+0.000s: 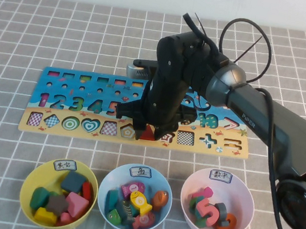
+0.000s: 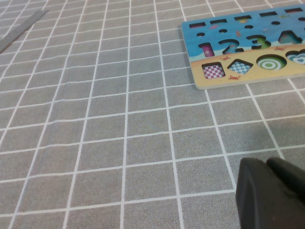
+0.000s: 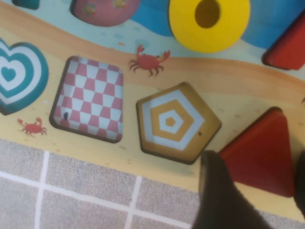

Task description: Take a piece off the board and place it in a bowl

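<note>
Your right gripper (image 3: 257, 191) had its fingers apart around the piece (image 3: 259, 155) on the board (image 1: 30, 125); your left gripper (image 2: 271, 195) sat over the table (image 2: 95, 119), its fingers closed.

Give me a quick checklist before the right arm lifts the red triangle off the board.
1. Red triangle seated in its slot on the board: ok.
2. Right gripper low over the triangle, fingers open astride it: ok.
3. Fingers closed on the triangle: not ok.
4. Yellow bowl has room left: cannot tell, already holds several blocks.
5. Left gripper parked away, over bare cloth beside the board's end: ok.
</note>
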Available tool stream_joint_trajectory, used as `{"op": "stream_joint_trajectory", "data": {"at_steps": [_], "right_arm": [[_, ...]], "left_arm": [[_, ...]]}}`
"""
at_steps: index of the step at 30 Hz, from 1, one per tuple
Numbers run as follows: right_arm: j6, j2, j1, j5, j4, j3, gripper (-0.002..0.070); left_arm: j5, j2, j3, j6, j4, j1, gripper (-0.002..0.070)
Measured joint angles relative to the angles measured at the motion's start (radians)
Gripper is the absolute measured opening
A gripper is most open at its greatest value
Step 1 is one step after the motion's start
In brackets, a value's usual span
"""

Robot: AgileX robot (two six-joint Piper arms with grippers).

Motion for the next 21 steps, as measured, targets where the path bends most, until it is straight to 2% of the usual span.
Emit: {"op": "stream_joint_trajectory", "data": {"at_steps": [11,15,21], "right_arm": [[-0.004,0.000,0.000,-0.002,0.000,0.000,0.0280],[-0.004,-0.006,0.000,0.000,-0.009,0.000,0.0244],[-0.004,-0.018,0.000,0.000,-0.025,0.000,0.0230]], "left_arm": [[0.000,0.000,0.000,0.000,0.000,0.000,-0.0004],[0.000,0.000,0.000,0.000,0.000,0.000,-0.0004],[0.000,0.000,0.000,0.000,0.000,0.000,-0.0003]]}}
